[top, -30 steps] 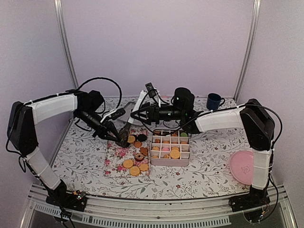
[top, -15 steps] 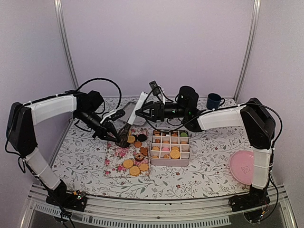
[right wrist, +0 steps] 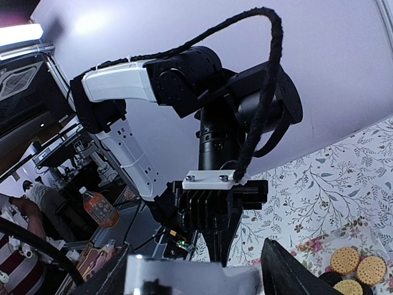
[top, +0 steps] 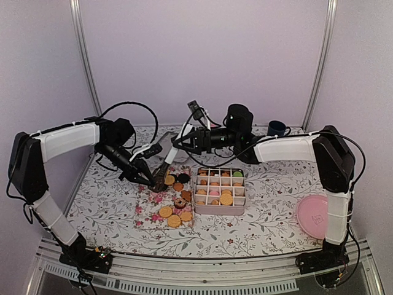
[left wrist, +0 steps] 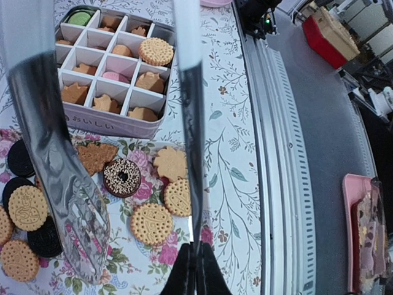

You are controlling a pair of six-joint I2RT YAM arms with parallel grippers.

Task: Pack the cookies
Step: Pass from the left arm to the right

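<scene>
Fingers on left gripper (left wrist: 196,265) clamped the tongs (left wrist: 58,166); right gripper (right wrist: 193,275) straddled them wide, grip unclear. Squaring both blades around one cookie (left wrist: 151,224) seemed key.

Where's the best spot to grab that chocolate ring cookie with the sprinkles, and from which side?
Take the sprinkled chocolate ring cookie across its outer rim, coming straight down from above. It lies flat on the rose-print cloth, so its faces can't be pinched, and a brown tree-shaped cookie crowds one edge; probably set the metal tongs on the freer edges.
</scene>
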